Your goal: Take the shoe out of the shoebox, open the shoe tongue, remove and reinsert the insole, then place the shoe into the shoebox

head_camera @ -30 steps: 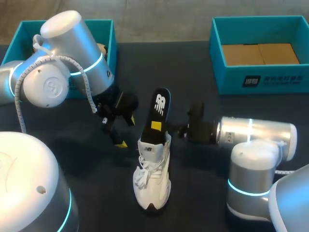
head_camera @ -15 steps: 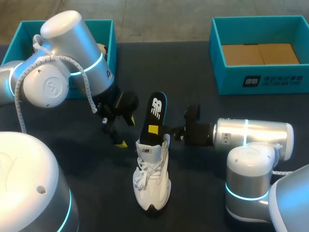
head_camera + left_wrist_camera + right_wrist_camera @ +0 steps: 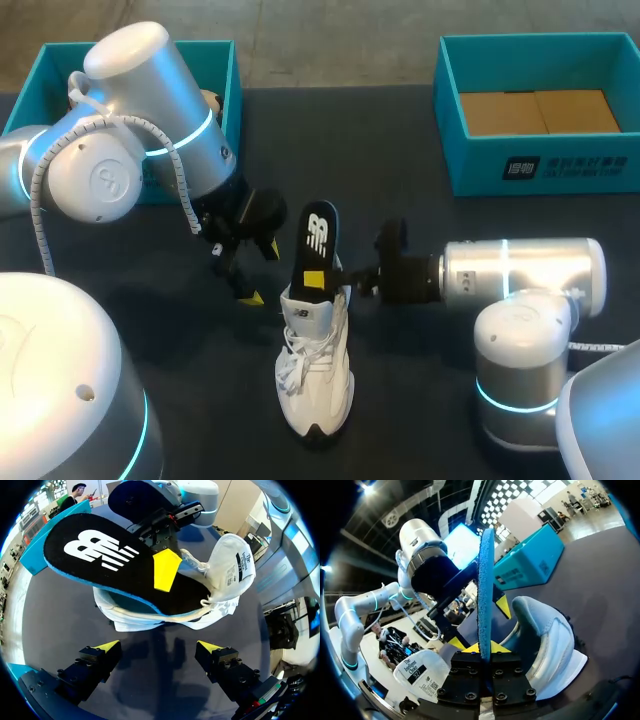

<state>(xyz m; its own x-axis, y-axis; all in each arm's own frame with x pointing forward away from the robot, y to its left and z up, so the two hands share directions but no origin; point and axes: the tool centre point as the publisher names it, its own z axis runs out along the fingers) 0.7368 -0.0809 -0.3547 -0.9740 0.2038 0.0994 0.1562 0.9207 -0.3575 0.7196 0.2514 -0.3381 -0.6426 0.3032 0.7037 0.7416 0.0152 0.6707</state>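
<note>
Shoe point(image 3: 315, 375) is found out of its box, standing sole-down on the dark table point(image 3: 400, 140), toe toward the robot, so the first step is judged done. The tongue point(image 3: 234, 560) is seen pulled forward toward the toe, so the opening step is judged done as well. The insole point(image 3: 316, 245) is held by the right pincer point(image 3: 485, 649), whose yellow tips are closed on its two faces. One end is lodged in the shoe's mouth and the other stands up and away beyond the heel. Whether it is being drawn out or fed back cannot be settled from this moment, so the insole step is logged as under way. The left pincer point(image 3: 159, 646) is held just left of the shoe's heel, fingers spread wide, nothing between them, not touching the shoe. Left to do, as judged: insole seated flat, then shoe returned to its box. A teal box point(image 3: 470, 160) with a cardboard floor is noted well beyond the shoe to its right. A second teal box point(image 3: 232, 90) is noted beyond the shoe to its left, partly hidden by the left arm. The table around the shoe is matte and dark.
</note>
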